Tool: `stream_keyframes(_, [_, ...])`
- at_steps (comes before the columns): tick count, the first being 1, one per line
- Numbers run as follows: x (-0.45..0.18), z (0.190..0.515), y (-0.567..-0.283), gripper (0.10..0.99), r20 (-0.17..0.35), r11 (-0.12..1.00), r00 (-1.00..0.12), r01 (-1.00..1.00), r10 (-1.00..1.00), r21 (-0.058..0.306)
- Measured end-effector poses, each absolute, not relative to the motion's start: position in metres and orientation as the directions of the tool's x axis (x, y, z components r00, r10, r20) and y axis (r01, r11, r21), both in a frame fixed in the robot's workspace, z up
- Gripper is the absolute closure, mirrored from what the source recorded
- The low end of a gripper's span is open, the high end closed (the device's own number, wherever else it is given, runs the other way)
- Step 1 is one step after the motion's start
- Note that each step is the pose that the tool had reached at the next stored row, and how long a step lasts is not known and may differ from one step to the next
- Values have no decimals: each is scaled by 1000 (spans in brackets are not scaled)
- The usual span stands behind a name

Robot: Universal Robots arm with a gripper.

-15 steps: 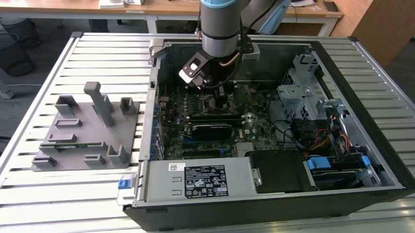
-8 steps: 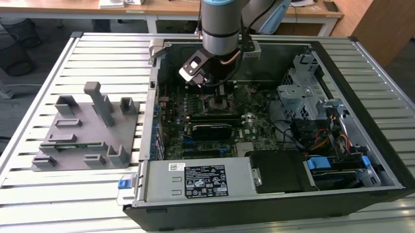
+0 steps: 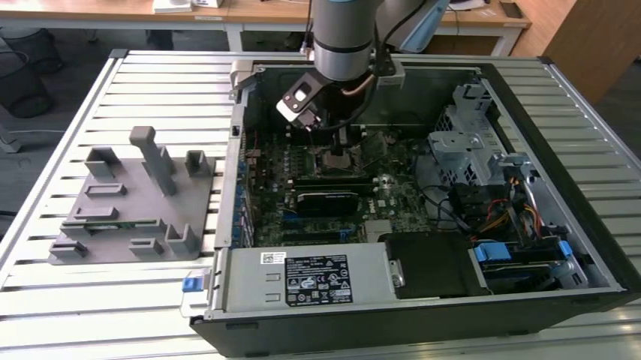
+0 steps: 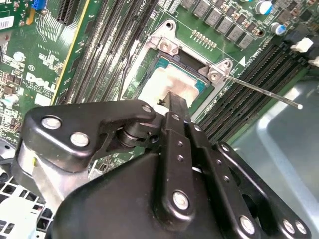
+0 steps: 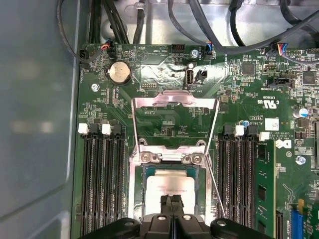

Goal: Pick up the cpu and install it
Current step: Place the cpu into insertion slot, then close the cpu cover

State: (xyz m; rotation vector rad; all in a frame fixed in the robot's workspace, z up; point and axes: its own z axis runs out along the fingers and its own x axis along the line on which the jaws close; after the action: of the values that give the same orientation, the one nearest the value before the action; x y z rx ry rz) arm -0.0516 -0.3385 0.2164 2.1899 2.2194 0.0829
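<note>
The gripper (image 5: pixel 171 199) hung low inside the open computer case (image 3: pixel 401 330), its two fingers pressed together with nothing clamped between them; directly beneath their tips lay the cpu (image 5: pixel 169 181), flat and square in its socket (image 5: pixel 135 184) (whether the tips touched its pale top I could not tell); beyond the fingertips the load plate (image 5: pixel 174 99) stood flipped open, and the thin retention lever (image 4: pixel 264 92) stuck out unlatched to one side; by my judgement the chip was already seated, while plate and lever were not yet closed.
</note>
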Motion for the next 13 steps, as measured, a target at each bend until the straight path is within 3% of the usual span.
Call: stream_keyframes(13, [-49,230,-339,980,34,12,-13,999,999,30])
